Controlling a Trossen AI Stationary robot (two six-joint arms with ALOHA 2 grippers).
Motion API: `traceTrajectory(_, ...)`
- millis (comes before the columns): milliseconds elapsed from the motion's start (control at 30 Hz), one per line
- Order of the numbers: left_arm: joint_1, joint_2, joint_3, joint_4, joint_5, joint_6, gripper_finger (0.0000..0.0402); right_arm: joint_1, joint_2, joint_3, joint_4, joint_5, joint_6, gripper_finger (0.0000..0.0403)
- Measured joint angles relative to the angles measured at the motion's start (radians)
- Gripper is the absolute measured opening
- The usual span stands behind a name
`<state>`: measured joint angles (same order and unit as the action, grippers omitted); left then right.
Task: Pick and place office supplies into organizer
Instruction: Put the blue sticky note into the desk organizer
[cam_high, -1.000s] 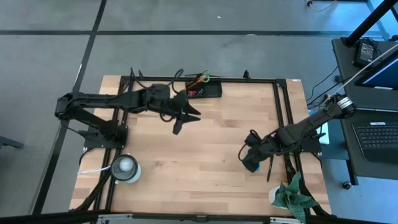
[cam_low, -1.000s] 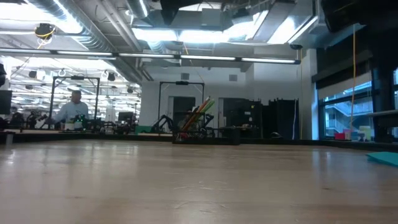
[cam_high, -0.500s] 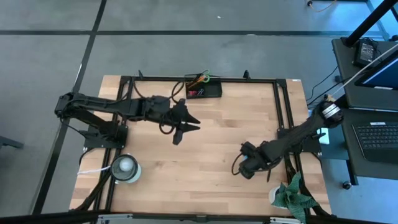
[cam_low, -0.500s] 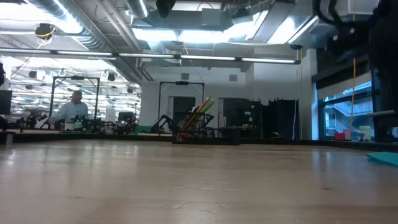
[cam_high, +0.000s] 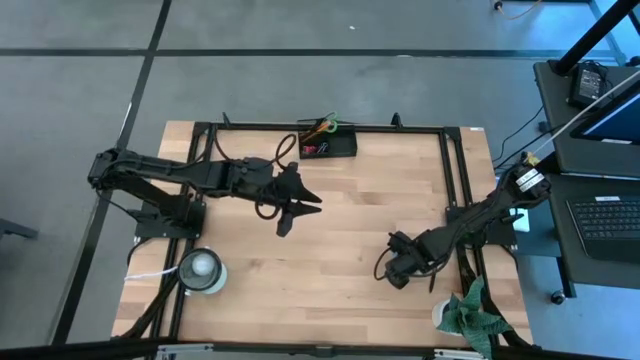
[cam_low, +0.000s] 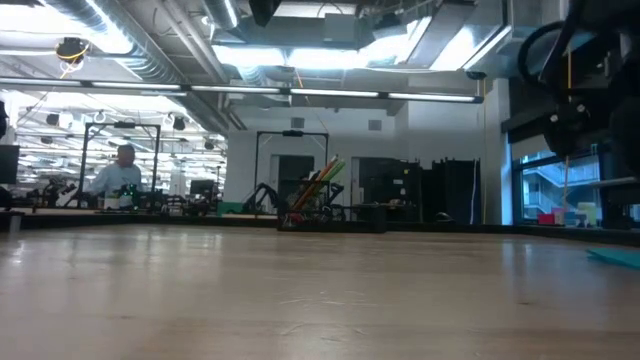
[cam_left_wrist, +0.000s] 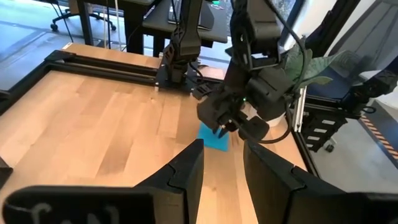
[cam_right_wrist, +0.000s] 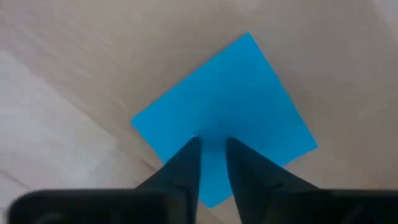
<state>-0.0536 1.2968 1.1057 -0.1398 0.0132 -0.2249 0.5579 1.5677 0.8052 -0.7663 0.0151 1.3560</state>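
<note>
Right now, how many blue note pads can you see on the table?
1. The blue note pad lies flat on the table's right side, under the right pincer. More could hide beneath the arms.

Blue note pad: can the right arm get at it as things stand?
Probably yes. The right gripper is already down over the blue note pad, a finger either side of its middle, and nothing lies between them. A firm grip isn't confirmed.

Bright even overhead light, ceiling fixtures (cam_low: 300, 55) glaring in low view, soft shadows on table (cam_high: 350, 240), right wrist view blurred.
</note>
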Motion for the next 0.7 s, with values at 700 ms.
traceTrajectory(700,0.000,0.112,0.000,-0.109,-0.078,-0.008,0.0106,-0.210,0.083,-0.054,0.457,0.028,-0.240,0.0005)
